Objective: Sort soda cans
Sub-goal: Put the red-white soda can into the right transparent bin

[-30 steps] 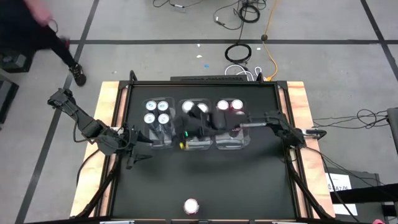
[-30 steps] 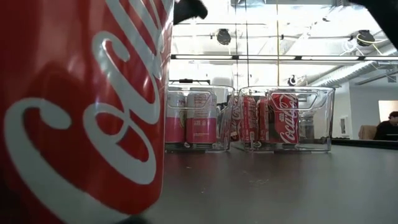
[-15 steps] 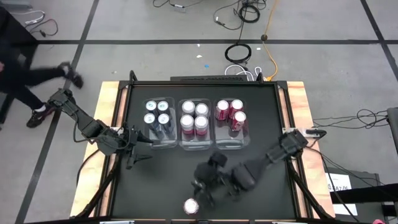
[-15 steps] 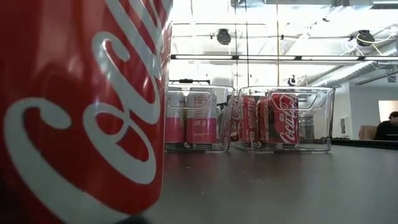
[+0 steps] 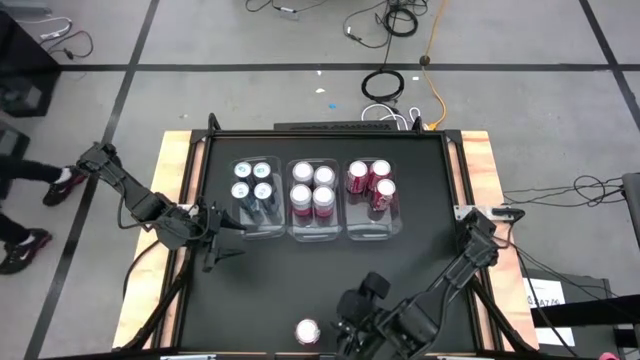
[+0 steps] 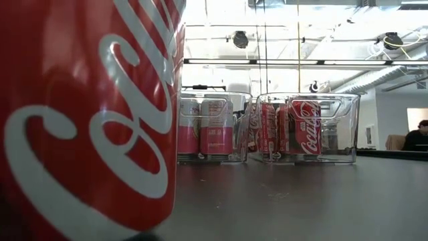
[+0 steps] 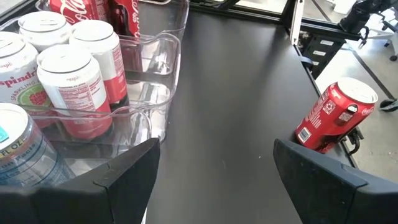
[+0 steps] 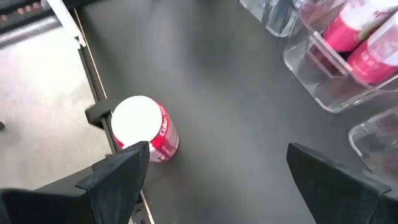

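Observation:
One dark red soda can stands upright alone near the table's near edge; it fills the left of the low view. The other cans stand in three clear bins: teal, pink-and-white, dark red. My right gripper is open, just right of the lone can; in its wrist view the can stands off by one finger, not between the two. My left gripper waits open by the teal bin's near-left corner and sees the lone can far off.
The three bins sit side by side in the table's far half. The black tabletop between bins and near edge is bare apart from the lone can and my right arm. A wooden frame borders the table. A person's feet show on the floor to the left.
My right arm has swung from above the middle and dark red bins toward the table's near edge, down to the lone red can. The person on the floor at left has walked on. My left arm has kept still.

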